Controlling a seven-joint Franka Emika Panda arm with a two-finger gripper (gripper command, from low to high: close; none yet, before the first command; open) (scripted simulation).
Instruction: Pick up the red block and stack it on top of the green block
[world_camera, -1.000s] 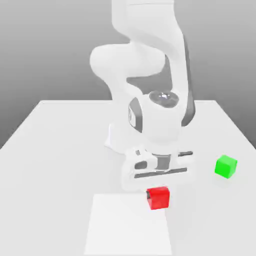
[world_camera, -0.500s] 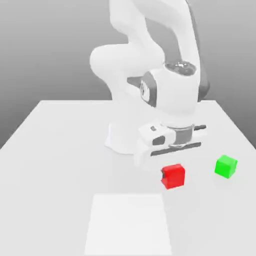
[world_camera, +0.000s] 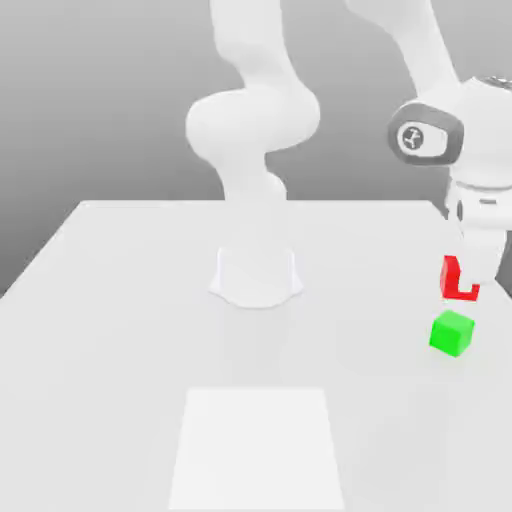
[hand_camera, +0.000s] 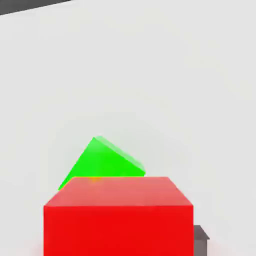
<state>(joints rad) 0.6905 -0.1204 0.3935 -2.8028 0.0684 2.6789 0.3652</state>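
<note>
My gripper (world_camera: 463, 278) hangs at the exterior view's right, shut on the red block (world_camera: 456, 282), which is held in the air just above the green block (world_camera: 452, 333). The green block rests on the white table (world_camera: 120, 300) near its right edge. A white finger (world_camera: 481, 258) covers part of the red block. In the hand view the red block (hand_camera: 118, 216) sits close to the camera, and the green block (hand_camera: 102, 162) shows beyond it, partly covered by it.
The arm's white base (world_camera: 256, 275) stands at the middle back of the table. A paler white square patch (world_camera: 257, 450) lies on the table near the front edge.
The gripper has carried the red block up off the table and across to the exterior view's right, from near the pale patch to just above the green block.
</note>
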